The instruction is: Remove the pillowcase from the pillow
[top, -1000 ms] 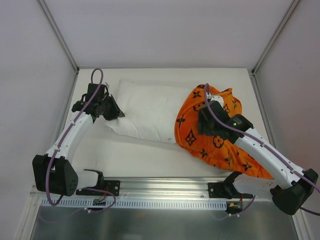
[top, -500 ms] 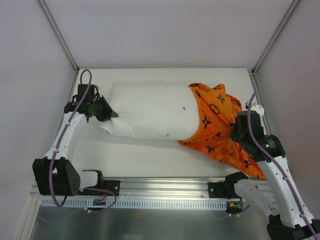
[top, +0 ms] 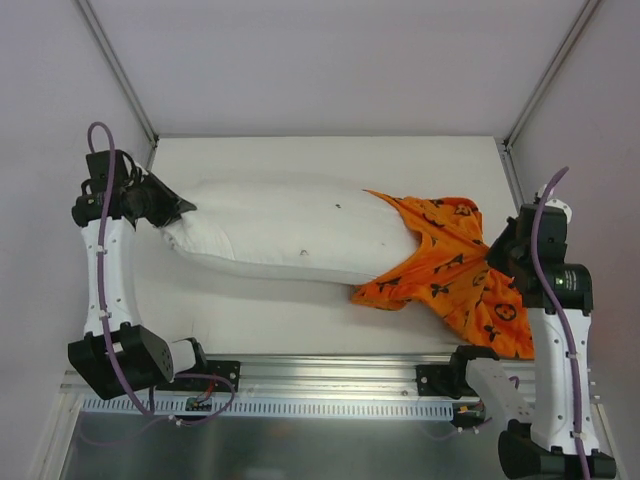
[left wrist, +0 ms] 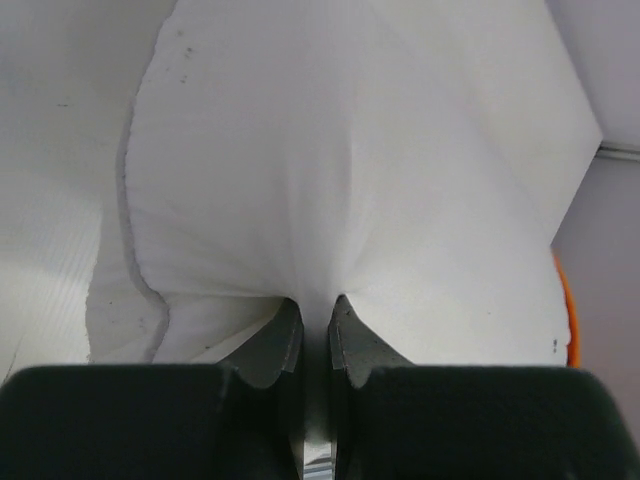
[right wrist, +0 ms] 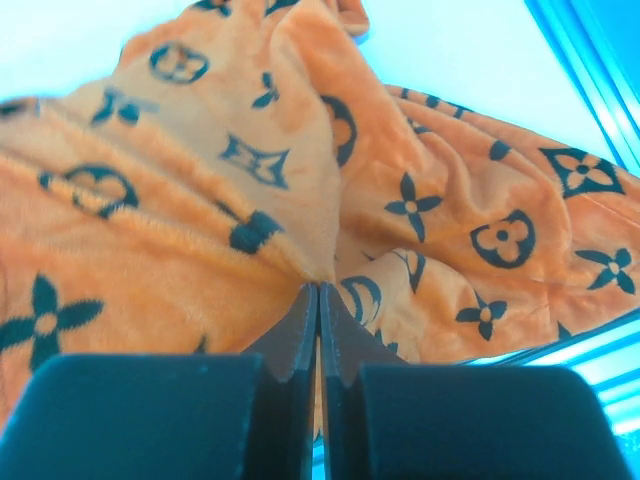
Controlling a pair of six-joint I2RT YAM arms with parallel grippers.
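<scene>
The white pillow (top: 285, 230) lies stretched across the table, its right end still inside the orange pillowcase (top: 450, 275) with black motifs. My left gripper (top: 172, 208) is shut on the pillow's left end; in the left wrist view the white fabric (left wrist: 330, 180) bunches between the fingers of my left gripper (left wrist: 315, 305). My right gripper (top: 500, 250) is shut on the pillowcase at the table's right edge. In the right wrist view the plush orange fabric (right wrist: 200, 200) is pinched between the fingers of my right gripper (right wrist: 318, 290).
White enclosure walls stand close to both arms at left (top: 60, 150) and right (top: 600, 130). A metal rail (top: 330, 385) runs along the table's near edge. The pillowcase's loose end drapes toward the front right corner (top: 500, 335).
Both arms pulled apart: the left gripper drew the pillow leftward to the wall, the right gripper drew the pillowcase rightward. More of the pillow is now bare.
</scene>
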